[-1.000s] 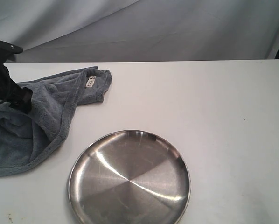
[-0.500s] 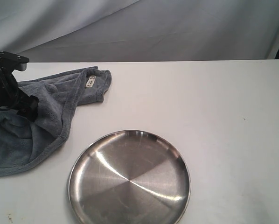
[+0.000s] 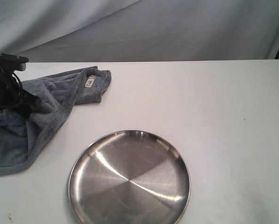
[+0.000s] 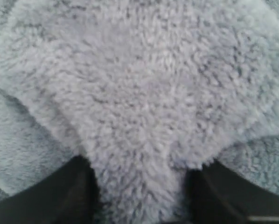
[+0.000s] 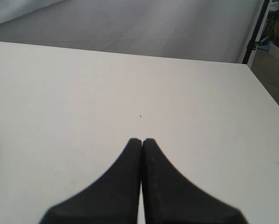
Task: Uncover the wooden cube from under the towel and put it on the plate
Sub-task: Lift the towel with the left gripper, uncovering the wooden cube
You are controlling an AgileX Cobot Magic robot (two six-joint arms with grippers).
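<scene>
Fleece fills my left gripper [image 4: 140, 189]: fingers [image 4: 72, 191] pinched on a thick fold of the towel [image 3: 53, 95], at the far left of the table [image 3: 209, 102]. Best to lift high and drag away from the plate [image 3: 130, 179], slowly, so the cube isn't flicked or carried off in a fold. Cube not in sight; under the cloth, I judge. Towel: plush blue-grey, hemmed, white label at one corner, bunched and ridged toward my grip. Right gripper [image 5: 142, 141] closed, empty, over bare table.
</scene>
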